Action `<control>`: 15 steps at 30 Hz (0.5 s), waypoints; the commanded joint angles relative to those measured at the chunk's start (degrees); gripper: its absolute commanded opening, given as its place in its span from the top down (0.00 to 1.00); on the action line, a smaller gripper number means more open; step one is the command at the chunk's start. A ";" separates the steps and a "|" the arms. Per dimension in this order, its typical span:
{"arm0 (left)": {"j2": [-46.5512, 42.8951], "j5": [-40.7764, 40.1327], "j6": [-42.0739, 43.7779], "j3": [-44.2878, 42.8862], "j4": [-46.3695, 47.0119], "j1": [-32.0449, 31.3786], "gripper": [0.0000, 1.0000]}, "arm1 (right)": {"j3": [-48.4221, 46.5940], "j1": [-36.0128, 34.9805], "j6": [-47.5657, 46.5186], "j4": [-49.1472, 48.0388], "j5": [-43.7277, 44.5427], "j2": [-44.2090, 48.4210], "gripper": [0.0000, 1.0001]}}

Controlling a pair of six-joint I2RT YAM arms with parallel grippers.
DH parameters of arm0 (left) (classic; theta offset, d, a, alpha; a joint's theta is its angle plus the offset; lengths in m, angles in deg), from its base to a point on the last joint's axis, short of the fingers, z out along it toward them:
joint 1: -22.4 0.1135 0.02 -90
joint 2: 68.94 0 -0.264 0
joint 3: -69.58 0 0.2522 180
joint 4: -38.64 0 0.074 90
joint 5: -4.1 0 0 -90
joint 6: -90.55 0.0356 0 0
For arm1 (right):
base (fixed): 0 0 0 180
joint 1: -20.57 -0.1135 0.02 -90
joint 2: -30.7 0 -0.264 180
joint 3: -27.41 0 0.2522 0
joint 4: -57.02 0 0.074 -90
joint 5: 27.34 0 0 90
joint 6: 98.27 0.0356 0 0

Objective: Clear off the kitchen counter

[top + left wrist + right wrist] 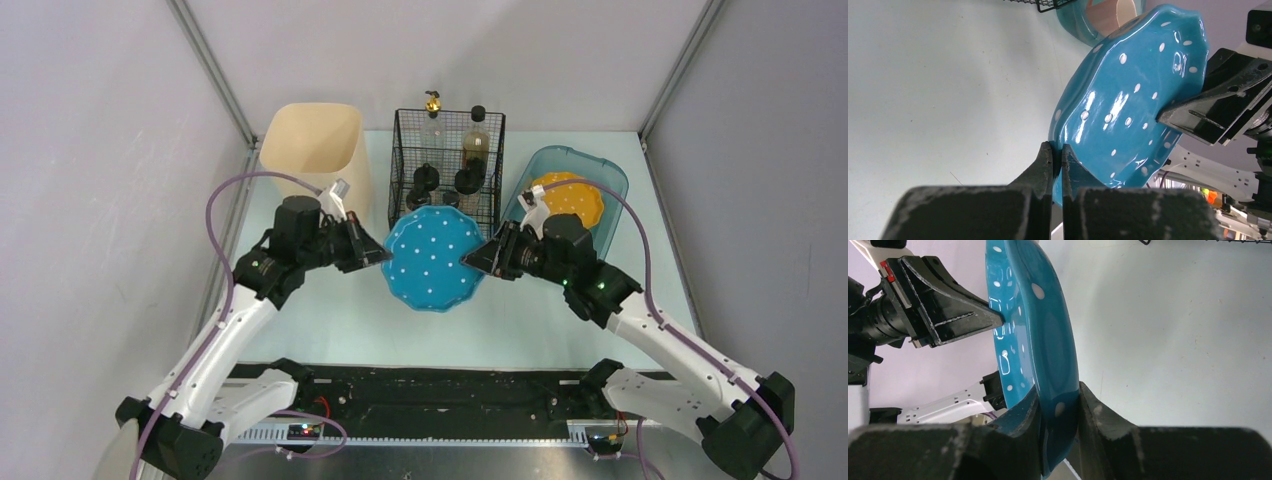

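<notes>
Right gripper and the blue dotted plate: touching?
Touching. The right wrist view shows the right gripper closed onto the blue plate, one finger against each face of its rim.

- Kitchen counter (330, 320): pale mint-blue, with a black rail along the near edge.
- Blue plate (432, 262): white dots and a scalloped rim. It is held in the air above mid-counter between the two arms, with the left gripper (378, 252) at its left rim and the right gripper (478, 258) at its right rim.
- Beige bin (312, 150): back left.
- Black wire basket (448, 160): back centre, with bottles upright inside.
- Teal tub (600, 190): back right, with an orange plate (570, 198) lying in it.
</notes>
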 commanded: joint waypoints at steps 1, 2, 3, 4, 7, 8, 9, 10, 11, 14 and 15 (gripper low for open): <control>-1.49 5.35 -3.61 -0.60 8.43 -0.69 0.99 | -0.01 -0.19 -1.61 -1.72 1.48 1.74 1.00; -1.31 5.42 -3.61 -0.25 8.46 -0.72 0.94 | -0.01 -0.18 -1.74 -1.68 1.69 2.01 1.00; -1.09 5.44 -3.61 0.00 8.57 -0.70 0.83 | -0.02 -0.11 -1.75 -1.61 1.83 2.44 1.00; -0.92 5.34 -3.52 0.49 8.73 -0.68 0.79 | 0.09 -0.05 -1.66 -1.67 2.13 2.68 1.00; -0.68 5.33 -2.62 1.05 8.96 -0.67 0.49 | 0.24 0.89 -1.30 -1.93 2.49 4.26 1.00; -0.62 5.46 -2.11 1.20 9.18 -0.66 0.45 | 0.25 1.19 -1.16 -1.92 2.51 4.52 1.00; -0.70 5.73 -1.85 1.23 9.23 -0.66 0.40 | 0.25 2.08 -1.07 -2.00 2.19 5.24 1.00; -0.98 5.79 -1.32 1.18 9.27 -0.64 0.38 | 0.29 2.67 -0.86 -2.00 1.81 5.58 1.00; -1.14 5.78 -1.06 1.03 9.27 -0.65 0.35 | 0.26 3.92 -0.71 -2.04 0.79 6.16 1.00; -1.95 5.40 -0.06 0.57 9.26 -0.58 0.30 | 0.25 7.90 0.31 -2.06 -1.67 7.35 1.00; -2.11 5.40 0.10 0.42 9.23 -0.58 0.29 | 0.25 8.74 0.54 -2.07 -2.77 7.60 1.00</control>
